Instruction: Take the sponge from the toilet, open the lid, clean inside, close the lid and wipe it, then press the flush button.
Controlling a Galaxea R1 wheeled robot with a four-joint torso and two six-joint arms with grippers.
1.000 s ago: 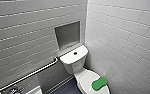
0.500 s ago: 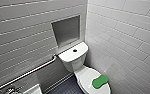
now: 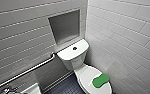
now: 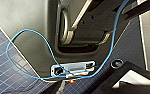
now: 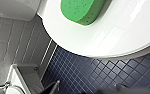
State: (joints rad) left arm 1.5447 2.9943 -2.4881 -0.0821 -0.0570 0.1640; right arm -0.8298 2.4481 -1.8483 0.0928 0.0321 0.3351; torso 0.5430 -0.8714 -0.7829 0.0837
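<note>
- The sponge (image 3: 100, 80) lies flat on the closed lid (image 3: 86, 76).
- My right gripper (image 5: 87, 90) hangs near the lid's rim; I cannot tell how wide it is.

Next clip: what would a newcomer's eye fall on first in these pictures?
First, the bright green sponge lying on the toilet's closed white lid, against the dark blue tiled floor. Then the small dark flush button in the middle of the white tank cover, below a recessed wall niche, with a metal grab bar along the left wall.

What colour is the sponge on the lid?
The sponge is bright green; right wrist view shows it best.
</note>
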